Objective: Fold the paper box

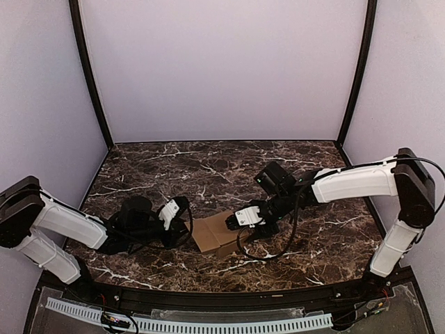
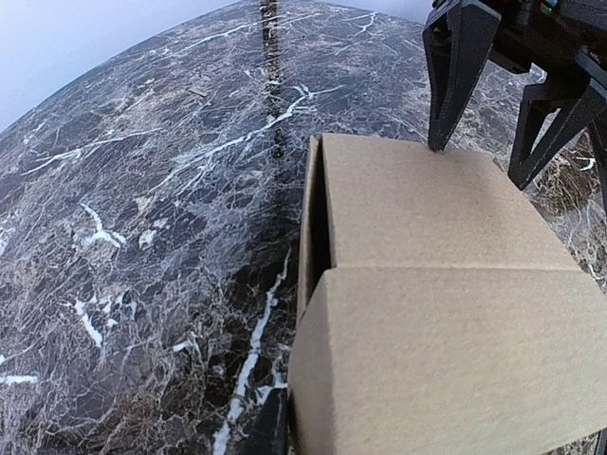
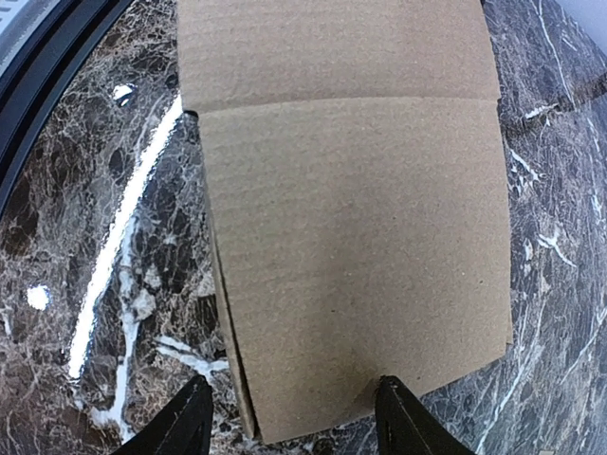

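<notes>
The paper box (image 1: pixel 214 234) is a brown cardboard cube, partly folded, standing on the marble table between my two grippers. In the left wrist view the box (image 2: pixel 436 284) fills the lower right, with a dark slot open along its left side. My left gripper (image 1: pixel 188 229) is at its left edge. Both dark fingers show, one pressed against the cardboard and the other beside it. My right gripper (image 3: pixel 294 417) is open over the box (image 3: pixel 351 237). One fingertip (image 3: pixel 394 403) rests on the top panel's near edge and the other hangs beside the wall. My right gripper (image 1: pixel 242 224) is at the right edge.
The dark marble table (image 1: pixel 174 167) stretches back to pale purple walls with black corner posts (image 1: pixel 90 76). A black rail (image 1: pixel 222 299) runs along the near edge. The right arm's cable (image 1: pixel 268 254) loops over the table just right of the box.
</notes>
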